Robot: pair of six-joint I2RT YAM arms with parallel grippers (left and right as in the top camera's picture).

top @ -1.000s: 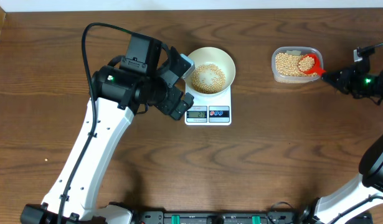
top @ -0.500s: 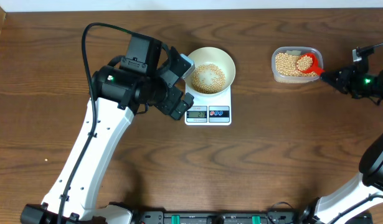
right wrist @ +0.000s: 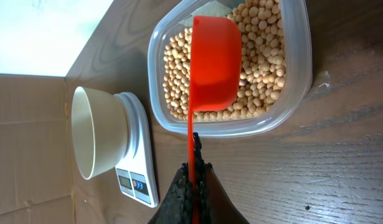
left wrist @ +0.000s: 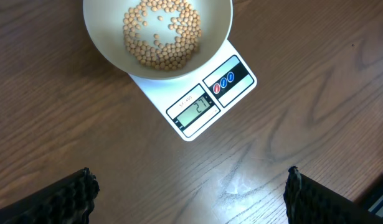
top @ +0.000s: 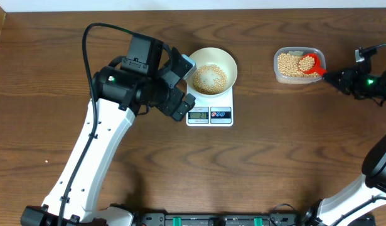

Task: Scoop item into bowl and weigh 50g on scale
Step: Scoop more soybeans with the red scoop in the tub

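My right gripper [right wrist: 194, 171]: clamped on red plastic scoop [right wrist: 213, 62] by its handle.
Scoop head: over tan-yellow beans [right wrist: 266, 56] in clear plastic tub [right wrist: 301, 62], upper right overhead.
Round white bowl [top: 211, 54]: on flat white scale [top: 209, 115], well left, off handle's axis.
My left gripper [left wrist: 190, 190]: wide open, empty.

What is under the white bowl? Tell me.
The scale, with the bowl resting on it. Its display and buttons stick out past the bowl's rim; the weighing surface beneath the bowl is covered.

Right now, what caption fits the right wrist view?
Right gripper shut on a red scoop at the tub of beans; bowl on scale beyond.
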